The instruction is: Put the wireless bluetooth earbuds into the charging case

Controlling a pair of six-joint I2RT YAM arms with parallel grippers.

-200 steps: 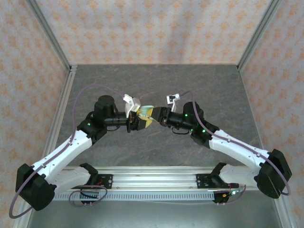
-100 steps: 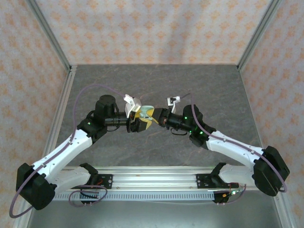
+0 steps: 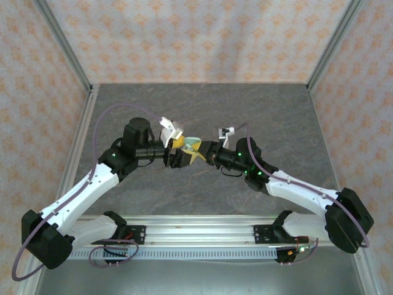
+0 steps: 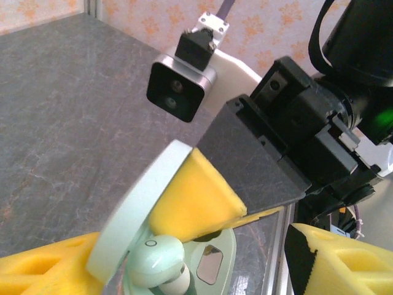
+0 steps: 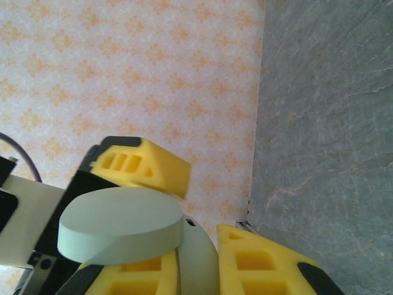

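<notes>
A mint-green charging case [image 3: 191, 142] hangs above the middle of the table between both grippers. Its lid [image 4: 138, 209] stands open, and one pale mint earbud [image 4: 156, 255] sits in the base [image 4: 215, 264]. My right gripper [image 3: 201, 152] is shut on the case: in the right wrist view the case body [image 5: 198, 264] is pinched between its yellow fingers [image 5: 264, 264], below the lid [image 5: 120, 224]. My left gripper [image 4: 193, 249] is open, its yellow fingers [image 4: 344, 264] spread wide on either side of the case. One left finger [image 5: 138, 166] shows beyond the lid.
Dark grey stone-patterned table [image 3: 202, 110] with patterned walls on three sides and metal corner posts [image 3: 64, 43]. The right arm's wrist camera [image 4: 179, 91] faces my left wrist at close range. A metal rail [image 3: 196, 230] runs along the near edge.
My left gripper has spread its fingers wide and let go of the case. The right gripper has stayed shut on the case and shifted slightly right.
</notes>
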